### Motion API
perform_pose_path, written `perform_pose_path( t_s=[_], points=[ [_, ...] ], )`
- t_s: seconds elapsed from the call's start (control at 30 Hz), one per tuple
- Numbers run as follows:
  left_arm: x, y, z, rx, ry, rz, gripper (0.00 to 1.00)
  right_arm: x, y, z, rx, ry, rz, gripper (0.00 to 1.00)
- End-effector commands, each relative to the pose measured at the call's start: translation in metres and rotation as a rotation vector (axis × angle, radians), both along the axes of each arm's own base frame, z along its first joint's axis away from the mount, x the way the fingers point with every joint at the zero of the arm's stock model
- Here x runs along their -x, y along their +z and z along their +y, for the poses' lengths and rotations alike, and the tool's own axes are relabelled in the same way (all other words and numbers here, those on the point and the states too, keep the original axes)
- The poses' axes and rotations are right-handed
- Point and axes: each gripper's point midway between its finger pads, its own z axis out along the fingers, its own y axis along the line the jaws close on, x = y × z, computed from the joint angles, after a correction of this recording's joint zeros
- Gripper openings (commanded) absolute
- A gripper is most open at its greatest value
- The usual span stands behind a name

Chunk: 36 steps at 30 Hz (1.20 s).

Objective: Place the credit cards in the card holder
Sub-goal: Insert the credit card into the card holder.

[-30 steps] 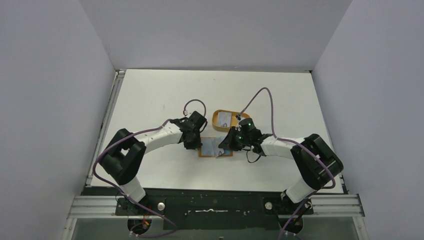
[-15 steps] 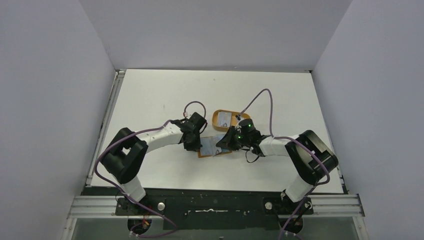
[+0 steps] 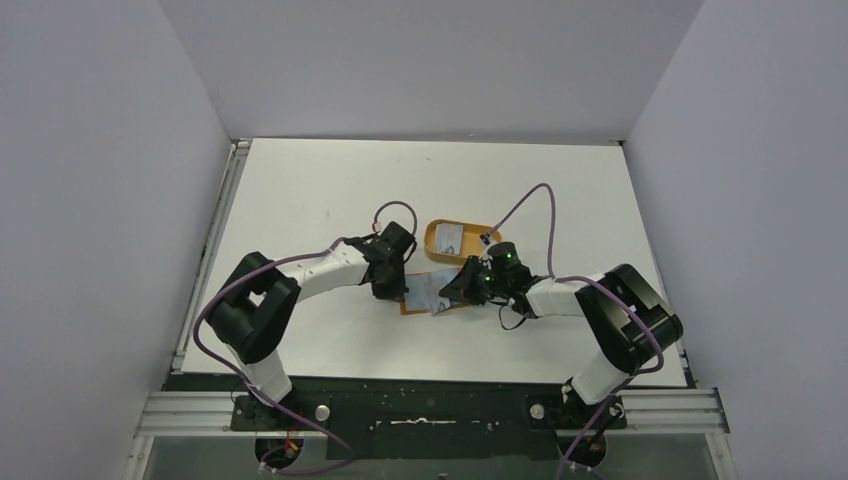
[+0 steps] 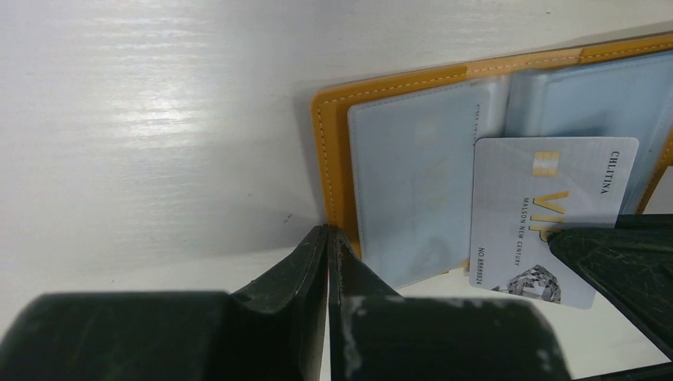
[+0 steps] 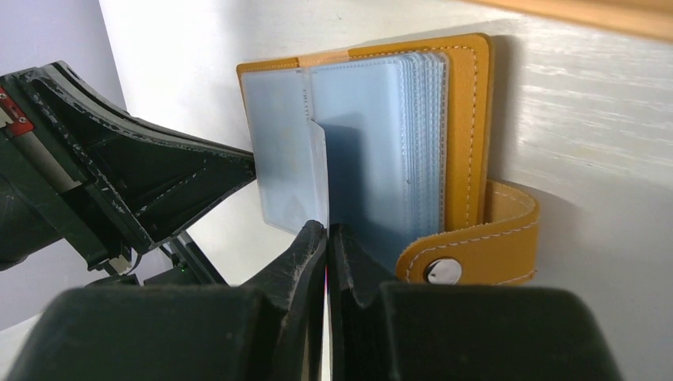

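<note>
The card holder (image 3: 420, 292) lies open on the table, orange leather with pale blue plastic sleeves (image 4: 413, 182) and a snap tab (image 5: 476, 254). My right gripper (image 5: 327, 230) is shut on a silvery credit card (image 4: 544, 202) printed VIP. The card stands on edge (image 5: 319, 171) with its far end against the sleeves at the holder's fold. My left gripper (image 4: 328, 232) is shut, its tips pressed at the holder's left orange border (image 4: 325, 143). I cannot see whether it pinches that edge. From above, both grippers (image 3: 396, 288) (image 3: 452, 292) flank the holder.
An orange oval tray (image 3: 433, 240) sits just behind the holder with another card (image 3: 452, 236) lying in it. The right arm's purple cable (image 3: 530, 200) loops over the tray's right end. Grey walls enclose the table on three sides.
The left gripper's jaws have closed at the holder's left edge. The right gripper has stayed in nearly the same place with the card, and the holder has moved a little.
</note>
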Motion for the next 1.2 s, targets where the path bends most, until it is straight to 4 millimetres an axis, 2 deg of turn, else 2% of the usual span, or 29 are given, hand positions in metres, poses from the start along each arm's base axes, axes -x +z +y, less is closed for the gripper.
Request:
perform_pose_path(
  t_s=[0.0,0.2,0.57,0.73,1.0,1.17],
  points=[
    [-0.006,-0.003,-0.021,0.066,-0.052,-0.005,0.01,-0.003,0.008,-0.007,-0.009,0.001,-0.049,0.0],
    [-0.005,-0.005,-0.031,0.078,-0.09,0.005,0.0,-0.005,0.01,-0.005,-0.023,0.003,-0.068,0.0],
    [-0.003,-0.008,-0.038,0.089,-0.12,0.024,0.0,-0.015,0.016,-0.001,-0.053,0.008,-0.119,0.0],
    [-0.002,-0.008,-0.039,0.089,-0.127,0.026,0.0,-0.021,0.013,-0.01,-0.027,-0.008,-0.132,0.0],
    [-0.002,-0.009,-0.037,0.078,-0.129,0.03,0.0,-0.019,0.0,-0.024,0.106,0.049,-0.136,0.0],
    [-0.003,-0.01,-0.039,0.079,-0.132,0.033,0.0,-0.02,-0.002,-0.027,0.134,0.065,-0.146,0.0]
  ],
)
